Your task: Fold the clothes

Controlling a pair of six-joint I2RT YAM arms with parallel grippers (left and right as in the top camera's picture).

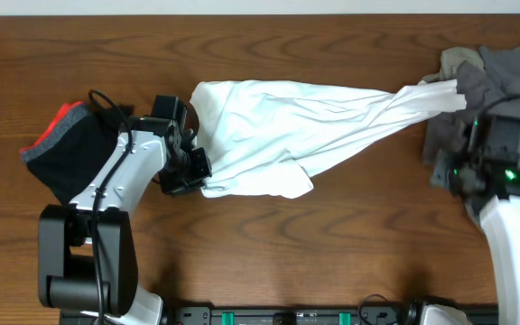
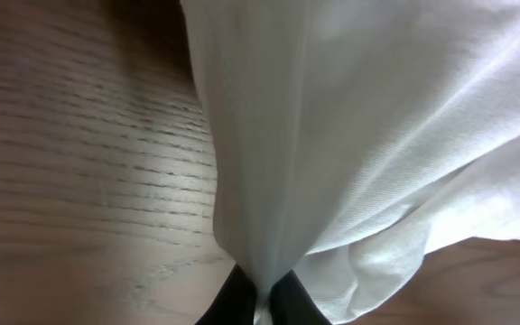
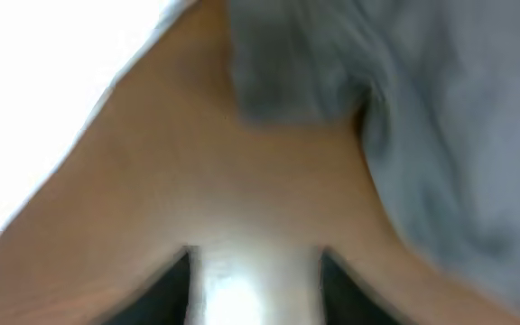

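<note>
T-shirt [image 1: 278,131]: large, plain white, soft fabric; it is lying stretched across the middle of the brown wooden table [image 1: 332,253], wide at the left and narrowing to a twisted tail at the right.
Long axis: it is running from near-left to far-right, with the narrow end reaching the heap of grey garments [image 1: 508,72].
Left gripper [image 2: 262,305]: it is pinching the T-shirt's near-left corner, black fingers closed tight on a gathered fold.
Right gripper [image 3: 253,280]: it is hovering over bare wood; the view is blurred, but the fingertips are standing apart with nothing between them.
Deciding relation: the tail is lying ahead of the right gripper and toward the table's centre. This arm is the nearer one, so the next grasp is probably falling to it.
Aside: a black garment with a red edge [image 1: 66,149] is sitting left of the left arm.
</note>
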